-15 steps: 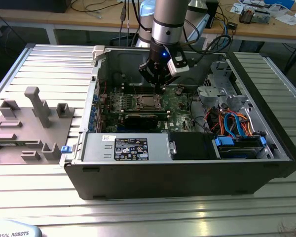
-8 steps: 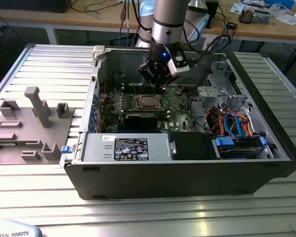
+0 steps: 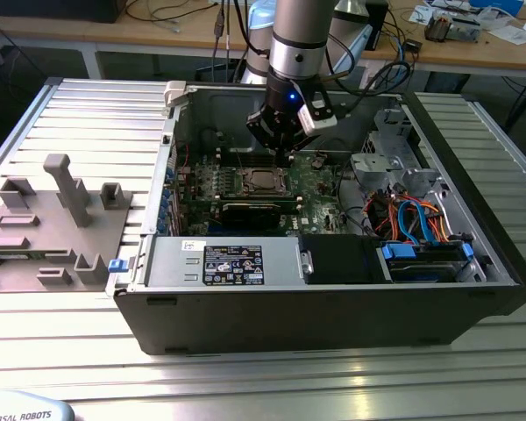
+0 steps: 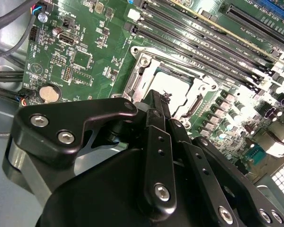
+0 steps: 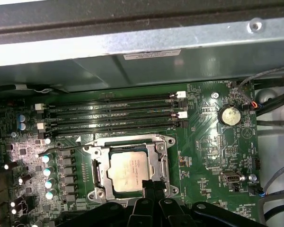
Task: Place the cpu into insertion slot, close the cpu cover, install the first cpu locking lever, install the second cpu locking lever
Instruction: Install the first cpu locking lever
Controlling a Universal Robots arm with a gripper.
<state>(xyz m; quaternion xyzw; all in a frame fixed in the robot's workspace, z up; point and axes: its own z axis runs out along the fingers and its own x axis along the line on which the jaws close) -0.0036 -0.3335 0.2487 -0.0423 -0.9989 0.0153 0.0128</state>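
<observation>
First wrist view showed you the flat, dull silver square cpu (image 5: 128,171) seated in the dark, metal-rimmed insertion slot (image 5: 103,174), just beyond the black gripper (image 5: 149,185). Its jaws were clenched together, empty, at the slot's near edge.

My claw (image 5: 149,183) is matt black with a faint sheen, studded with bright metal screws (image 4: 162,191). Just ahead of its tips, the cpu (image 5: 128,171) has a dull silver metal top. The cpu cover (image 5: 162,161) around it is shinier bare metal. The circuit board (image 5: 203,151) beneath is glossy green, and the case wall (image 5: 132,71) beyond is flat grey sheet metal.
</observation>
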